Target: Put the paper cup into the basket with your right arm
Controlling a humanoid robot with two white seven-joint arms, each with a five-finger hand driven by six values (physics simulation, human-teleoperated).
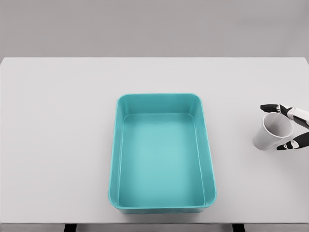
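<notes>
The paper cup (271, 131) sits tilted at the right side of the worktop (58, 121), its open mouth turned up and toward the right, well apart from the basket (208, 159). The right robot hand (285, 126) comes in from the right edge and brackets the cup's rim: dark fingertips (269, 107) show above it and others below it, with the hand still open around the cup. The cup is resting on the surface. The teal basket lies empty in the middle. The left arm is out of sight.

The risk, as I judge it, is the grip itself. Fingers pinching a thin, tilted rim could crush or slip off it, dropping the cup short of the basket. A low carry could also knock the cup against the basket's near wall.
</notes>
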